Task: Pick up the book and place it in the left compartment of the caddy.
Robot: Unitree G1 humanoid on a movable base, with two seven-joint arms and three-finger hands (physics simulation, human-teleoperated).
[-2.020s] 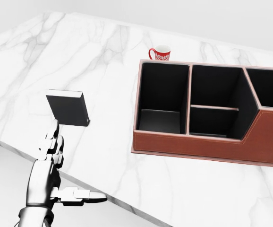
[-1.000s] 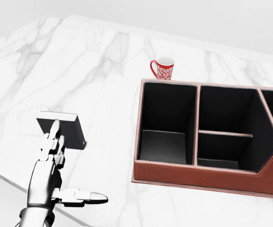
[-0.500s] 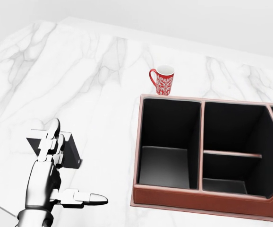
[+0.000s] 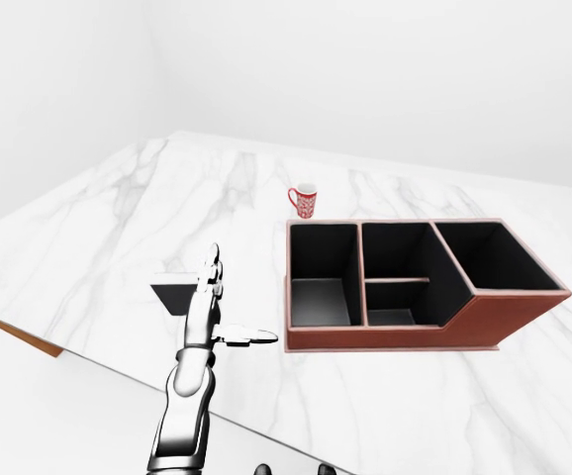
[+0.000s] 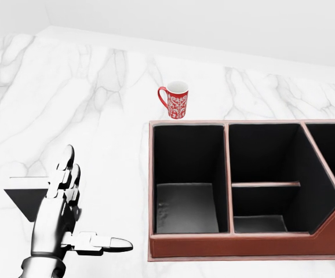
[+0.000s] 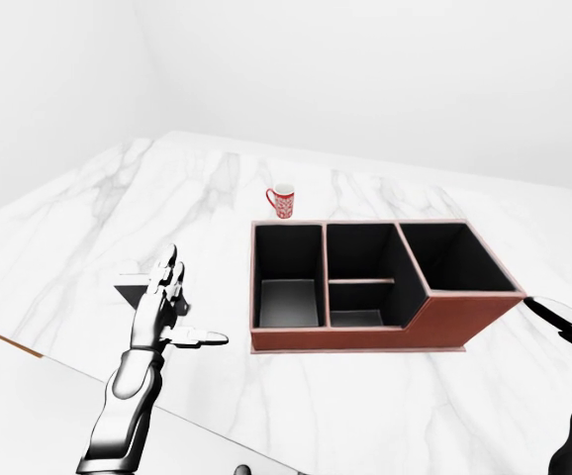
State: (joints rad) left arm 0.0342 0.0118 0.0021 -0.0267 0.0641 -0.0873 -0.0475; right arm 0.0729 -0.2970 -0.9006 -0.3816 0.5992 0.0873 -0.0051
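Left robot hand (image 5: 60,217) hovering open, fingers straight, thumb splayed, partly covering book (image 5: 24,196). Right robot hand (image 6: 568,324) peeking at right-eye edge, state unclear. Book standing upright on tabletop (image 4: 118,228), dark, likely rigid, light, slick; pinching across short edges probably holding best. Caddy (image 5: 237,246) sitting right, left compartment (image 5: 188,174) empty. Mug (image 5: 175,99) standing beyond.

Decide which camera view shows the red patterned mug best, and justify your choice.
The head view: the red patterned ceramic mug appears largest there, with its handle on the view's left and its white pattern readable, just above the brown leather caddy. The left-eye and right-eye views show the same mug small, its pattern indistinct.
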